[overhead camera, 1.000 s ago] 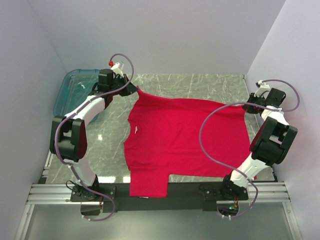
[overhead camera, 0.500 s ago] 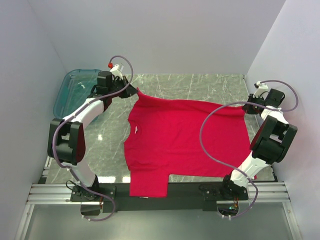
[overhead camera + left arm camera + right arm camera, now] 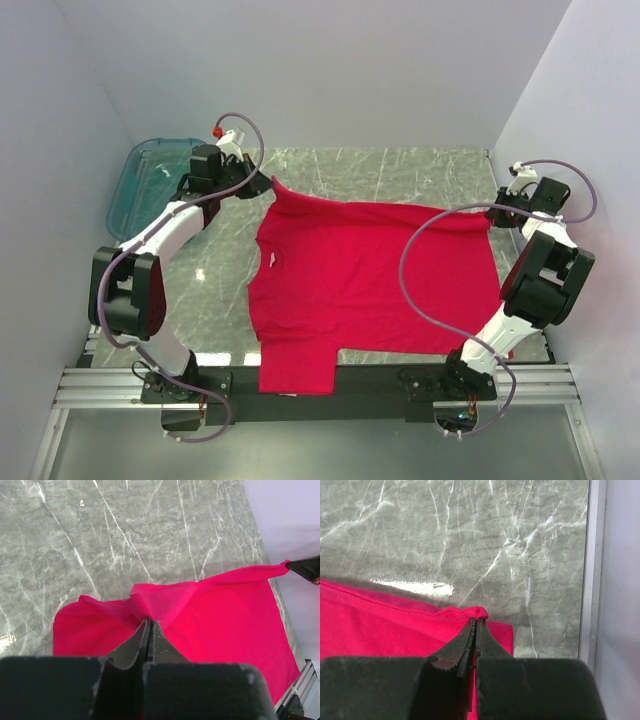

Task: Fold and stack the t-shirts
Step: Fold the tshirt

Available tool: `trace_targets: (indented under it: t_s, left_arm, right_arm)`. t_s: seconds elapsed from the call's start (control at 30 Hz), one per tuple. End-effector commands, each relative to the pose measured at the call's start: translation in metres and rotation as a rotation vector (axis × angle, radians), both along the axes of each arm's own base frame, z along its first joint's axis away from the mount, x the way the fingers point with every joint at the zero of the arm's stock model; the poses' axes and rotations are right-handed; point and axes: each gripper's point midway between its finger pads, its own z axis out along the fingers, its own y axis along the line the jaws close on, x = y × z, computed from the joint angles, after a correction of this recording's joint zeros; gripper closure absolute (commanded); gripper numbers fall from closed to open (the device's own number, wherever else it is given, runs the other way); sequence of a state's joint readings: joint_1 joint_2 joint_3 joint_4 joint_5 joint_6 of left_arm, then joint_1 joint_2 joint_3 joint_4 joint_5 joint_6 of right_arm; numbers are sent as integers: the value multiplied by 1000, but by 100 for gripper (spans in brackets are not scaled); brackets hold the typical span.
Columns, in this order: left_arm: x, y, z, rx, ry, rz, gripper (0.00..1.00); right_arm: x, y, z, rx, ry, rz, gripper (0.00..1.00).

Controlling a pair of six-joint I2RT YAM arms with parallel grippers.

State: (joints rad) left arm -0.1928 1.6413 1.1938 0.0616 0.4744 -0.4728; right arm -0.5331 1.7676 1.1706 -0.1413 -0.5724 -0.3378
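The crimson-red t-shirt (image 3: 370,275) lies spread over the marble table, its near sleeve hanging over the front edge. My left gripper (image 3: 268,182) is shut on the shirt's far left corner and holds it lifted; in the left wrist view its tips (image 3: 150,621) pinch a raised peak of red cloth (image 3: 225,615). My right gripper (image 3: 494,213) is shut on the far right corner; in the right wrist view its tips (image 3: 476,621) clamp a bunched hem of the shirt (image 3: 380,625). A small white neck label (image 3: 267,260) shows at the left.
A translucent teal tub (image 3: 150,180) stands at the far left beside the left arm. The marble table (image 3: 400,175) runs to the back wall. A metal rail (image 3: 592,570) borders the table's right edge. Walls close in on both sides.
My left arm has shifted slightly left and toward the front, drawing the shirt's far left corner with it. The right arm and the rest of the shirt have barely moved.
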Motion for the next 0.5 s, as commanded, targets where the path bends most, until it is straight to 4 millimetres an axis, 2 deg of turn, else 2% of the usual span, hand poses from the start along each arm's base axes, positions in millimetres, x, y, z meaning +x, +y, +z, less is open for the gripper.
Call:
trace_targets:
  t_s: [0.0, 0.47]
  left_arm:
    - [-6, 2, 23, -1, -77, -15, 100]
    - [-17, 2, 21, -13, -69, -20, 100]
  right_arm:
    - [4, -10, 12, -40, -51, -5, 99]
    - [3, -13, 10, -40, -47, -17, 98]
